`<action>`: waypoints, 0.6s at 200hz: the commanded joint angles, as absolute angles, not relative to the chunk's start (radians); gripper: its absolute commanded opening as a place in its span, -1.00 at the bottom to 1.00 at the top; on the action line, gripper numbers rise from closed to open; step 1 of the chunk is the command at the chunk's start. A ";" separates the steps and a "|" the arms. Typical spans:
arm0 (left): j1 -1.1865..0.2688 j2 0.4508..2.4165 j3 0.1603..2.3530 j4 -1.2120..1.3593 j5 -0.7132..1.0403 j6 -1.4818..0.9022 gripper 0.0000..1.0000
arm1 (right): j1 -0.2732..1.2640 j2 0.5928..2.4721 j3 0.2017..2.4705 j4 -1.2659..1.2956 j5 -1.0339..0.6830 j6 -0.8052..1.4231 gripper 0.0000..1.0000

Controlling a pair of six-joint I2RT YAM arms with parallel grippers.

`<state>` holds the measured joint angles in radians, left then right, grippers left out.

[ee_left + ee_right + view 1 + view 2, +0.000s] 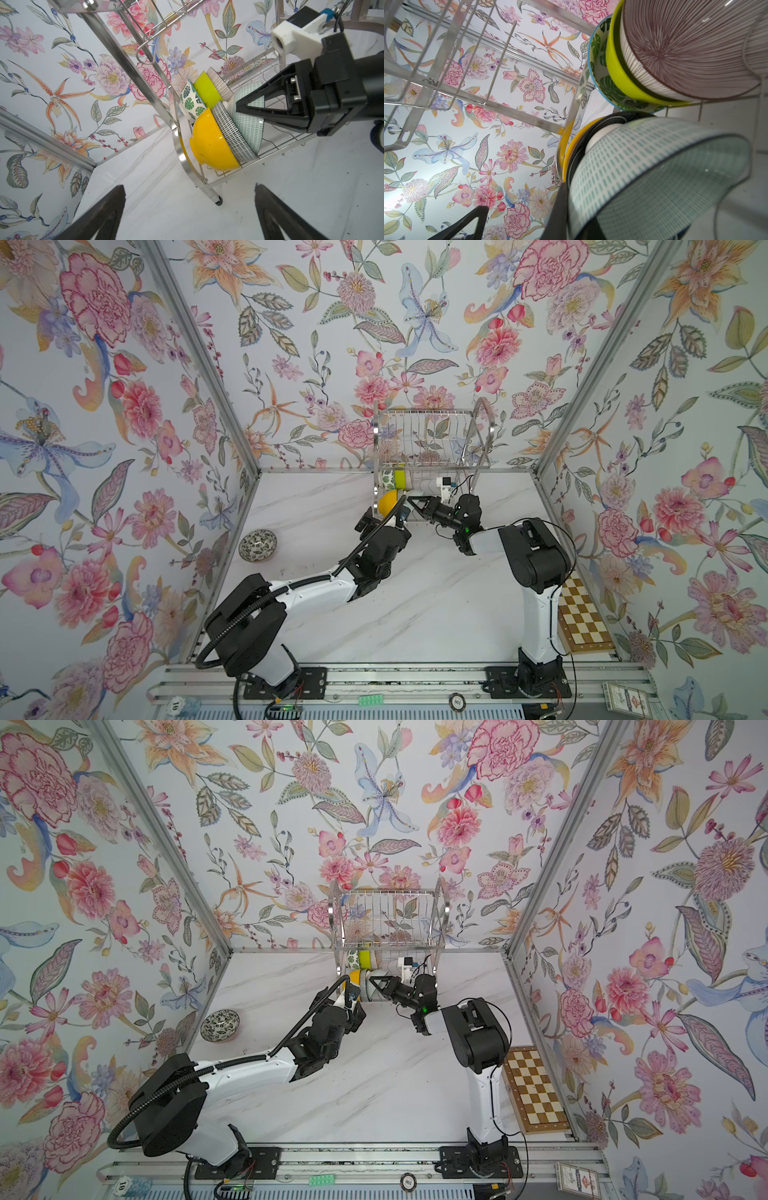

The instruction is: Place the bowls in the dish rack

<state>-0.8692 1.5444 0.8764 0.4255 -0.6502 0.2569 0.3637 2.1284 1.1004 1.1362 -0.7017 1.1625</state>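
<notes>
The right arm [538, 614] is rising from the near rail, elbow bent, with its forearm reaching left toward the lower tier of the dish rack [376, 435] at the back of the white table [415, 614]. The right gripper [410, 501] is pinching the rim of the pale celadon bowl [643, 166], its fingers [270, 117] closed on the thin wall. That bowl is leaning on edge in the lower tier against the black-white speckled bowl [230, 133], which is leaning on the orange-yellow bowl [209, 143].

Behind these, 3 more are standing nested on edge: a green-leaf white bowl [190, 101], a lime green bowl [207, 91] and a pink striped bowl [220, 81].

The left arm [316, 591] is stretching low across the table. The left gripper [189, 186] is hovering just outside the rack's left end, fingers [99, 216] spread wide and holding nothing.

The dark navy flower bowl [257, 545] is sitting upright on the table, well apart at the left.
</notes>
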 commanded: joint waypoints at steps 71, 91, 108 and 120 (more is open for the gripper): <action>-0.856 1.480 0.850 0.390 -0.653 0.206 0.98 | 0.344 2.093 1.160 0.903 -0.726 1.024 -1.00; -0.856 1.473 0.846 0.388 -0.654 0.198 0.98 | 0.344 2.091 1.167 0.875 -0.727 1.011 -0.97; -0.856 1.467 0.845 0.381 -0.657 0.195 0.98 | 0.344 2.092 1.174 0.851 -0.727 1.002 -0.92; -0.857 1.463 0.841 0.379 -0.657 0.192 0.98 | 0.345 2.091 1.179 0.840 -0.726 0.997 -0.88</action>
